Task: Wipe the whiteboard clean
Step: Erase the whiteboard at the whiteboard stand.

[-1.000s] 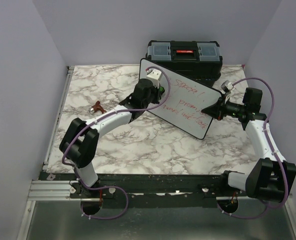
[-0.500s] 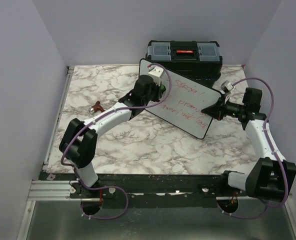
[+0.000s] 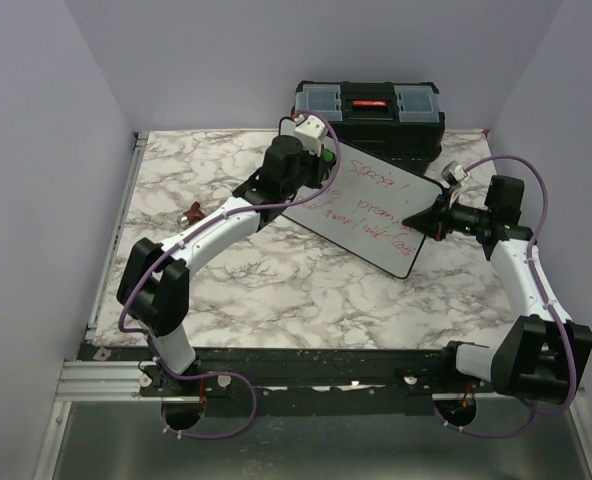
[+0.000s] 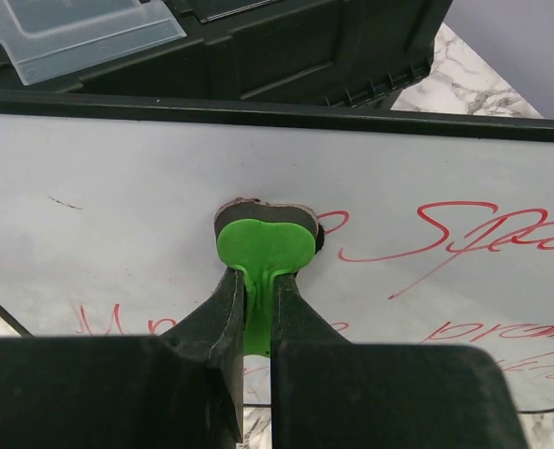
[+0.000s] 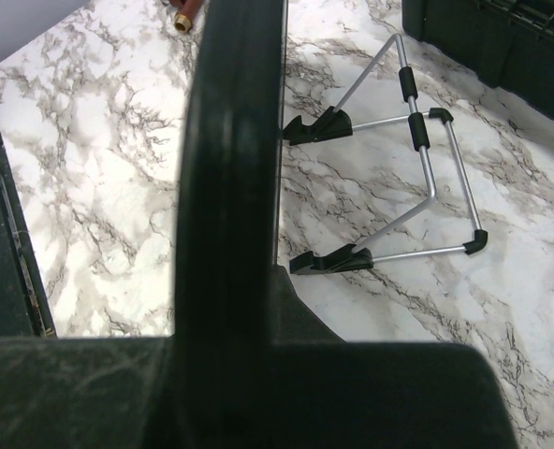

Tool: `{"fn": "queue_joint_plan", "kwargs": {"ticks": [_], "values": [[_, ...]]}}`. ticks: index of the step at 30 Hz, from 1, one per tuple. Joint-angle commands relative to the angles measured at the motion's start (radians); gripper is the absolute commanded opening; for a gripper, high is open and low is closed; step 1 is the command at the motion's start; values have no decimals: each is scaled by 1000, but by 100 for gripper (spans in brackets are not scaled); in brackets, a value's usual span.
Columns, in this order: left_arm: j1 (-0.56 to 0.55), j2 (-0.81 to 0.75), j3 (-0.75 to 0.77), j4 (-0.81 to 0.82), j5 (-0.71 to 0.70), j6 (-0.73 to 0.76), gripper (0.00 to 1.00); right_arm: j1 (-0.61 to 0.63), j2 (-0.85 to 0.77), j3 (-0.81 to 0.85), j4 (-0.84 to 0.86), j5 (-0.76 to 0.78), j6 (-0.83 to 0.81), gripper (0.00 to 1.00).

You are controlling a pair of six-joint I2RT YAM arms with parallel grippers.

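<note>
**Eraser at top-left corner; red text remained**

On the counter (image 3: 176, 180), the whiteboard (image 3: 376, 205) stood tilted before the black toolbox (image 3: 368, 105), with the right gripper (image 3: 426, 215) clamped on its right edge. The left gripper (image 4: 256, 281), closed on the green eraser (image 4: 263, 238), had slid up toward the top-left corner over the last second. The red lines were only partly erased, so most erasing was likely outstanding.

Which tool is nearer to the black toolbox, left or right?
Left. The left tool holds a green eraser on the whiteboard, beside the toolbox; the right tool clamps the whiteboard's right edge, farther off.
</note>
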Motion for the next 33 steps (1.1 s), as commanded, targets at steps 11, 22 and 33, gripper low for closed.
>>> {"fn": "queue_joint_plan", "kwargs": {"ticks": [11,22,33], "values": [[28,-29,-192,184,64,-80,0,46,-15,-1,-111,-127,-38,1],[50,-65,-150,176,112,-85,0,46,-12,-1,-112,-123,-40,1],[75,-52,-25,148,167,-125,0,46,-11,-1,-111,-121,-43,1]]}}
